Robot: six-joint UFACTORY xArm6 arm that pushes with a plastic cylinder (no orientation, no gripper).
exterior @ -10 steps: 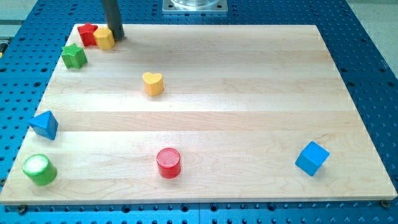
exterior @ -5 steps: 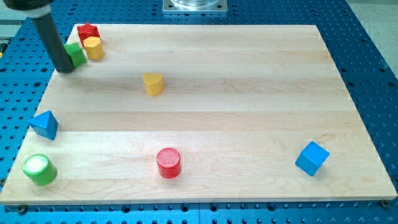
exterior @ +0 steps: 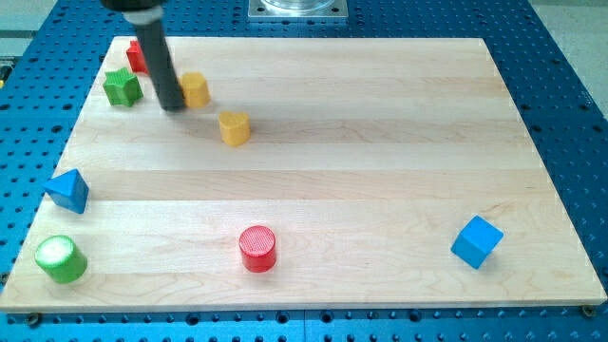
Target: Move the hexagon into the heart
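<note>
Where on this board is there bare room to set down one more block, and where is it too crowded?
The widest bare stretch runs right of the yellow heart and above the blue cube. A smaller gap lies between the red cylinder and the cube. The top left is crowded: my tip touches the yellow hexagon, with the green star and a red block close by.

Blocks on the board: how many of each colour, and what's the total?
Yellow: 2, hexagon, heart
Red: 2, cylinder, block behind the rod
Green: 2, star, cylinder
Blue: 2, triangle, cube
Total: 8
</note>
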